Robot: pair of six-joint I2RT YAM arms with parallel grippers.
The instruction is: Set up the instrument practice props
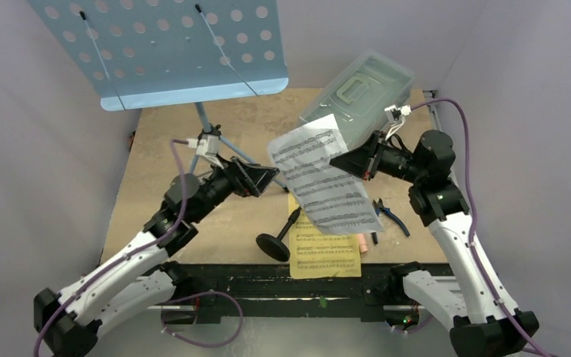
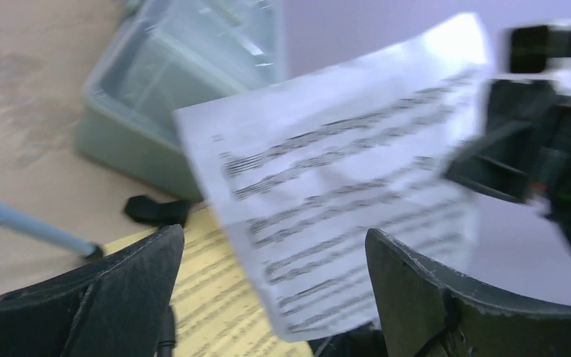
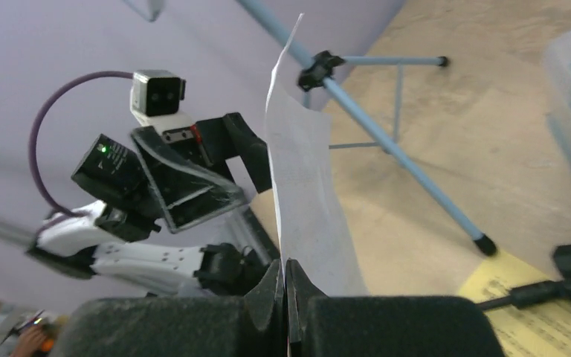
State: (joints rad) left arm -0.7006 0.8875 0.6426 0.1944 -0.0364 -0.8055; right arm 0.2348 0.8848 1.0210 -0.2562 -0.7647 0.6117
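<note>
My right gripper (image 1: 334, 160) (image 3: 286, 279) is shut on the right edge of the white music sheet (image 1: 323, 178) (image 3: 301, 186) and holds it up above the table. My left gripper (image 1: 273, 178) (image 2: 275, 282) is open and empty, facing the sheet's left edge (image 2: 342, 171). The light blue music stand (image 1: 156, 52) is upright at the back left. The yellow music sheet (image 1: 327, 253) (image 2: 208, 297) lies flat at the front. The black mic stand (image 1: 275, 242) lies tipped partly on it. The peach-pink microphone (image 1: 361, 243) lies by the yellow sheet's right edge.
A clear lidded box (image 1: 360, 93) (image 2: 171, 82) sits at the back right. Blue-handled pliers (image 1: 390, 214) lie right of the sheets. The stand's tripod legs (image 3: 372, 111) spread over the back left of the table.
</note>
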